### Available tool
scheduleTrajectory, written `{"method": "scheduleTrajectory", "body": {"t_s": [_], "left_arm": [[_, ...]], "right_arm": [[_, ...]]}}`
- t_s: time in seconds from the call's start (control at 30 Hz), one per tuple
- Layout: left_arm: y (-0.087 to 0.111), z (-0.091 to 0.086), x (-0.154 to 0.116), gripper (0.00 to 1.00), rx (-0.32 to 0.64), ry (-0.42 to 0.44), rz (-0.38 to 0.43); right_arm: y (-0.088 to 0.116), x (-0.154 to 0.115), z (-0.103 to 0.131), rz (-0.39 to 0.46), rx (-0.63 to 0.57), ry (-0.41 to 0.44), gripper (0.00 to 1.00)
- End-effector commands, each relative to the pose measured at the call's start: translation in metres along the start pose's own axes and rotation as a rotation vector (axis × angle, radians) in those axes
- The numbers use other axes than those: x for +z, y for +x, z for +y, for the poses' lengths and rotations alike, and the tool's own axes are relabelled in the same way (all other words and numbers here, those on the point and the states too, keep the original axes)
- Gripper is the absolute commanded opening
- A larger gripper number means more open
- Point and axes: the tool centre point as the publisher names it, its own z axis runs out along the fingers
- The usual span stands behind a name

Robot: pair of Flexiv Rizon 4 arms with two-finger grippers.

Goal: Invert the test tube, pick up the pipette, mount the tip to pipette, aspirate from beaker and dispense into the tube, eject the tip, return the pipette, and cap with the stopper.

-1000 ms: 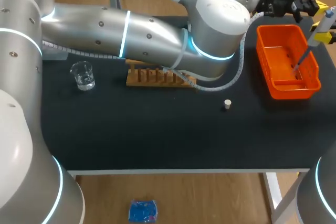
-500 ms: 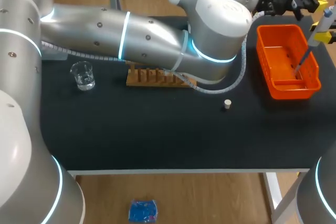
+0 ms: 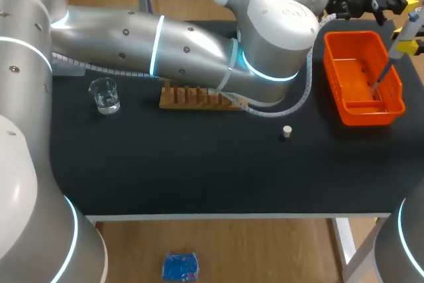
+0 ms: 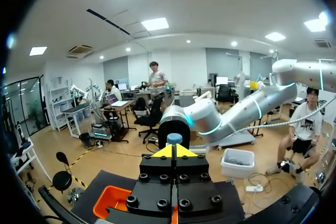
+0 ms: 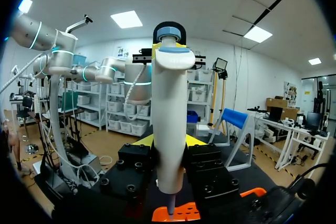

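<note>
Over the bin [image 3: 354,34], right gripper [image 5: 168,142] clamps the pipette [image 5: 168,103]; the closed left gripper [image 4: 174,151] could push it askew, dropping the tip [image 3: 379,79] outside

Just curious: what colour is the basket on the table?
The basket is bright orange, clearest in the head view.

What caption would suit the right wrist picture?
Right gripper grips a white pipette, its tip over the orange basket.

Matte black table [image 3: 199,170], seemingly white-framed.
</note>
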Motion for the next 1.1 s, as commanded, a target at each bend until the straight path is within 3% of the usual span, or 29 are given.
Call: {"method": "scheduleTrajectory", "body": {"t_s": [0.03, 1.1], "left_arm": [[-0.001, 0.004, 0.006, 0.0, 0.002, 0.032, 0.006], [0.003, 0.025, 0.018, 0.0, -0.031, 0.004, 0.018]], "right_arm": [[0.0, 0.0, 0.001, 0.0, 0.0, 0.003, 0.0], [0.0, 0.0, 0.001, 0.0, 0.0, 0.003, 0.0]]}}
